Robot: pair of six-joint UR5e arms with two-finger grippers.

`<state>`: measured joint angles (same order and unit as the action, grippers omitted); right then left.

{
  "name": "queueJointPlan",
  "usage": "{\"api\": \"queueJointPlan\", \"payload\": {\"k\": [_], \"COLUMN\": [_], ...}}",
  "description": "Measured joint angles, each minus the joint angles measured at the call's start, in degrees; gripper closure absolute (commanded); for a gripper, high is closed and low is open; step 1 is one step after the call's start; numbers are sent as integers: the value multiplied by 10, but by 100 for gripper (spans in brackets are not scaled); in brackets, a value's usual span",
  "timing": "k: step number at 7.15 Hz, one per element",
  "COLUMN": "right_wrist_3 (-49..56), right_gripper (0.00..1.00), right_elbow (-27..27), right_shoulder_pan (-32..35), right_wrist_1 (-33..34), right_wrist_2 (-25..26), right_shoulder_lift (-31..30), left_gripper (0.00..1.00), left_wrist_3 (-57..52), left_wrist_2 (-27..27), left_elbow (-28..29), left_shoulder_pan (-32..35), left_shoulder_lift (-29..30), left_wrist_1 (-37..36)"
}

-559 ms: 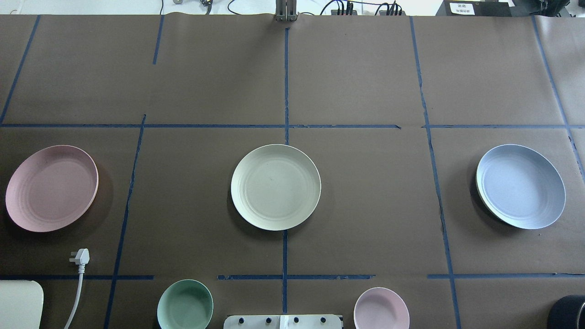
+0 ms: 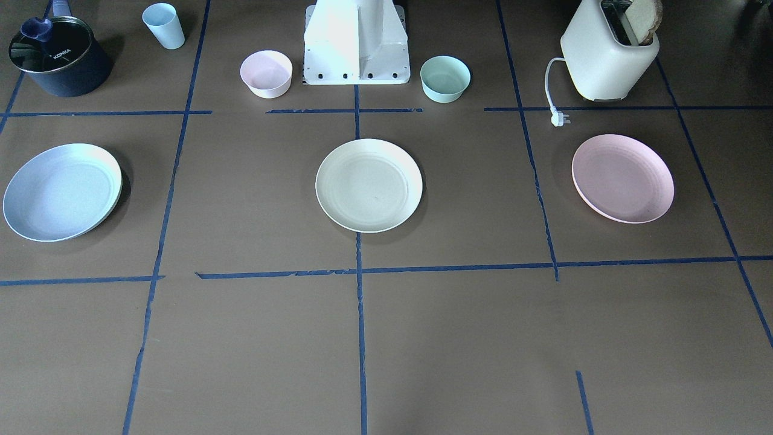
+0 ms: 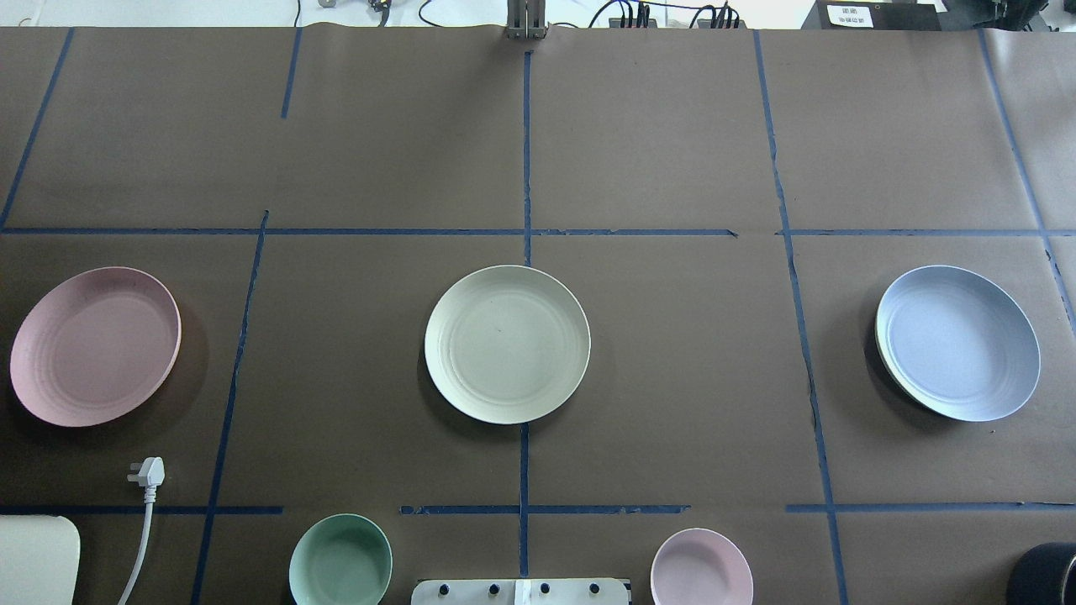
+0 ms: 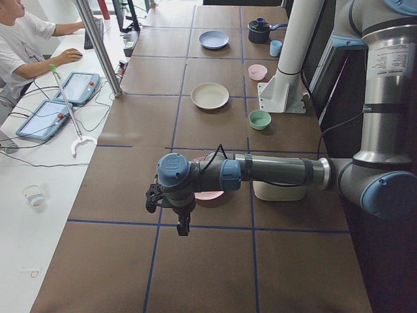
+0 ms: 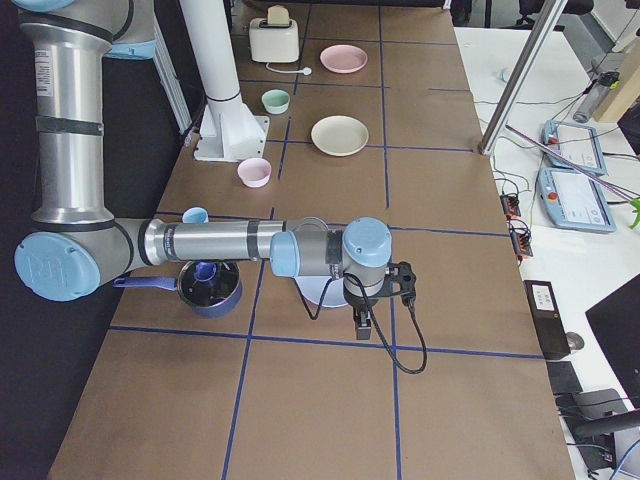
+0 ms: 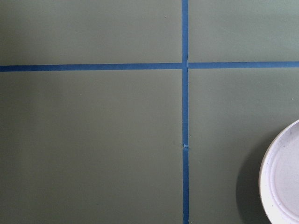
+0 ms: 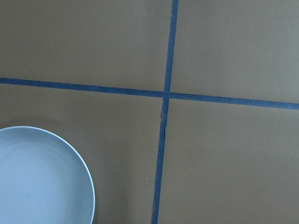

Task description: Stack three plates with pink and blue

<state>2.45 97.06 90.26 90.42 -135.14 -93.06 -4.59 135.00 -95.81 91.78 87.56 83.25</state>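
Three plates lie apart in a row on the brown table. The cream plate (image 3: 507, 344) is in the middle, the pale pink plate (image 3: 95, 345) on my left and the light blue plate (image 3: 957, 342) on my right. My left gripper (image 4: 182, 225) hangs above the table next to the pink plate, whose rim shows in the left wrist view (image 6: 282, 177). My right gripper (image 5: 362, 325) hangs next to the blue plate, which shows in the right wrist view (image 7: 39, 177). Both grippers show only in the side views, so I cannot tell if they are open or shut.
A small pink bowl (image 2: 266, 73) and a mint-green bowl (image 2: 445, 78) flank the robot base (image 2: 356, 42). A toaster (image 2: 610, 51) with its plug (image 2: 558, 118) stands near the pink plate. A dark pot (image 2: 57, 57) and a blue cup (image 2: 164, 25) stand near the blue plate.
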Motion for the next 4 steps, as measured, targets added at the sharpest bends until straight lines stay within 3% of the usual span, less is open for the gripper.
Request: {"api": "queueJointPlan", "payload": {"k": [4], "right_wrist_3": [3], "right_gripper": [0], "right_elbow": [-4], "right_shoulder_pan": [-3], "right_wrist_1": [-5], "right_wrist_2": [-2], "right_shoulder_lift": [-13], "left_gripper": [0], "left_wrist_3": [2], "left_wrist_2": [6], "left_elbow": [3], "left_shoulder_pan": [-3], "left_shoulder_lift": [-4], "left_wrist_1": [12]}}
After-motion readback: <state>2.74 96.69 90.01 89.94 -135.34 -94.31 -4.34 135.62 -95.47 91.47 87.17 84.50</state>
